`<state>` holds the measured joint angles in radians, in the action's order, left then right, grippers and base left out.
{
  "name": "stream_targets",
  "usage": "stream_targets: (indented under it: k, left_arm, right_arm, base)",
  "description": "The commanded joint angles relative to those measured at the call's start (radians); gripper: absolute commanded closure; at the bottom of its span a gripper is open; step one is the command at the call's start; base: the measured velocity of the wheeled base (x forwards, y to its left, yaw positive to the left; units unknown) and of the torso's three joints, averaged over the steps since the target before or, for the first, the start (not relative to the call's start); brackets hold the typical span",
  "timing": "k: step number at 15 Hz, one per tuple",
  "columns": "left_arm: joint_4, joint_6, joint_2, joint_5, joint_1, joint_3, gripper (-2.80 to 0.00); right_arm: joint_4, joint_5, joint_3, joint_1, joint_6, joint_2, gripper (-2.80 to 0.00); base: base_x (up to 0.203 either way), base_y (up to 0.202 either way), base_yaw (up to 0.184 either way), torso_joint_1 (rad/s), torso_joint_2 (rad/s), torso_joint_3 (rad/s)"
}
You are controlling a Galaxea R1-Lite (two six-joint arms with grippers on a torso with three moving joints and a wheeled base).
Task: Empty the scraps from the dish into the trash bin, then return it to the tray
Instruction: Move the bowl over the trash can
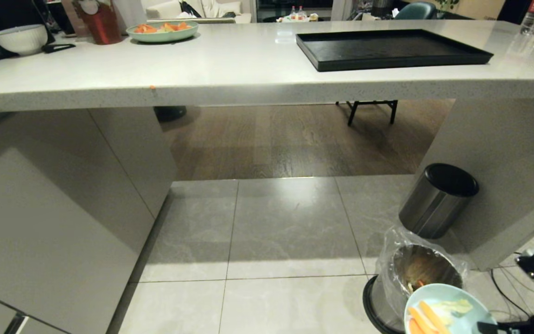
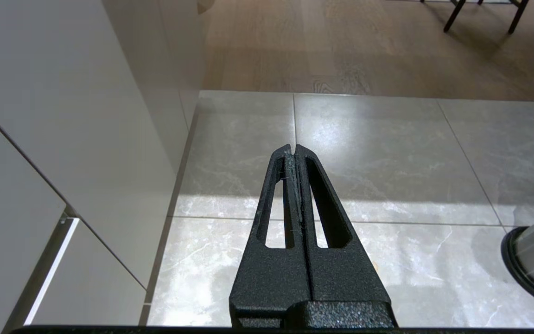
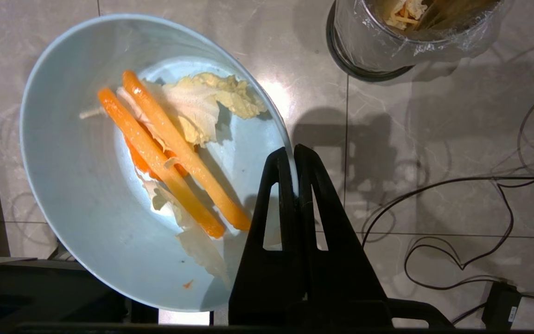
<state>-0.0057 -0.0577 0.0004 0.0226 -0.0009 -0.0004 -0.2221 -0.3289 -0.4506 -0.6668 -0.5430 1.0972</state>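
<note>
The light-blue bowl (image 3: 77, 185) is held by its rim in the right gripper (image 3: 295, 155), fingers pinched tight on the thin edge. It is carried low above the tiled floor (image 1: 276, 232), near the lined steel trash bin (image 1: 415, 273). In the head view it overlaps the bin's near edge; in the right wrist view bowl and bin (image 3: 387, 41) appear apart, so whether the bowl is truly over the opening cannot be told. The scraps (image 3: 174, 148), orange carrot strips and pale cabbage leaf, are seen lying in the bowl's well, none tipped out yet. Older scraps are visible inside the bin's clear bag.

The left gripper (image 2: 295, 150) is parked over the floor beside the cabinet, fingers pressed together on nothing.

The black tray (image 1: 392, 48) is on the counter (image 1: 230, 69), up and well apart from the bowl.

Step judged: positioning for the dump; emptying not done, return not started. To do it well, the bowl's low lip should be brought squarely over the bag opening before any tilt is made. The tilt should be made away from the pinched rim so strips slide off the far lip. The limp leaf may cling; a steep tilt or a hold may be needed. The rim pinch is narrow, so slip during the roll is a risk. The black-lidded bin (image 1: 438, 199) just behind is to be avoided.
</note>
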Motion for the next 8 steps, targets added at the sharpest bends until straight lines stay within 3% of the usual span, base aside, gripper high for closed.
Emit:
stream_targets:
  k: [1,8]
  left_arm:
    - [0.0,-0.001,0.001,0.0,0.0,0.0,0.0]
    - [0.0,-0.001,0.0,0.0,0.001,0.0,0.0]
  right_arm:
    - [0.0,-0.002,0.003,0.0,-0.003,0.0,0.0]
    - [0.0,-0.002,-0.006,0.001,0.0,0.0,0.0]
  base:
    - [0.0,0.0,0.0,0.0,0.0,0.0]
    - [0.0,0.0,0.0,0.021,0.05,0.056]
